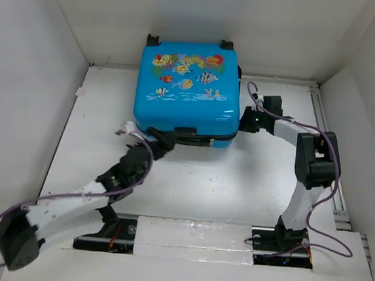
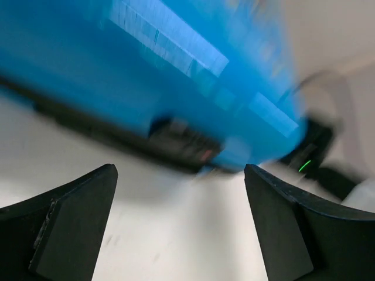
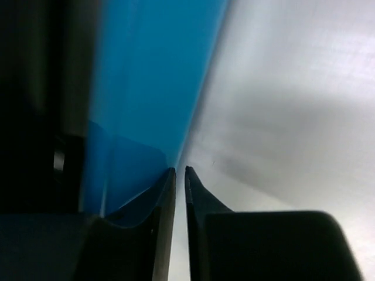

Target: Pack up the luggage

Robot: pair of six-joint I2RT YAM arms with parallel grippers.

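The case (image 1: 186,91) lies shut and flat at the far middle of the table (image 1: 203,181), fish print up, so nothing inside shows. Its wheels (image 1: 152,40) point at the far wall and its seam edge faces the arms; it looks nearly square. The left claw (image 1: 166,140) is spread wide at the near left corner. The right claw (image 1: 247,119) is pressed almost together beside the right side of the case, pinching nothing.

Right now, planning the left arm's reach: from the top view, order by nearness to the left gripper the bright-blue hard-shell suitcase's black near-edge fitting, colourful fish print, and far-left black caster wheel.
From the left gripper:
1. black fitting, near edge of the suitcase, right beside it
2. fish print, on the top face
3. caster wheel, far-left corner
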